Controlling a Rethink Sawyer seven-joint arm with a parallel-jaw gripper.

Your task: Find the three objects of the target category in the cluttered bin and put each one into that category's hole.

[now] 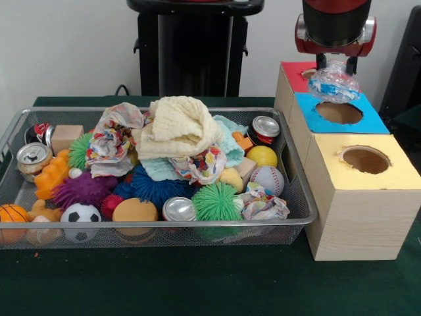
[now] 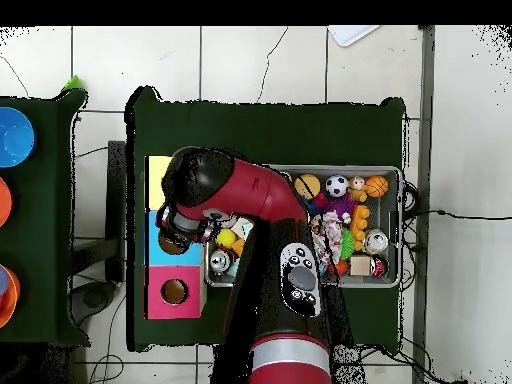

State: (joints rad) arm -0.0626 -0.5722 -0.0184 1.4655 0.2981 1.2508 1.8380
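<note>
In the front view the bin (image 1: 299,197) stands on the table (image 1: 197,283), left of the box (image 1: 355,217), close beside it. The box has three holes in a row from front to back. A cloth (image 1: 177,128) lies on top of the pile. The end effector (image 1: 334,69) hangs over the middle hole (image 1: 339,112), with a crushed clear plastic bottle in it.

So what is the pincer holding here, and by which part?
The pincer holds a crumpled clear plastic bottle by its top, hanging above the blue hole.
</note>
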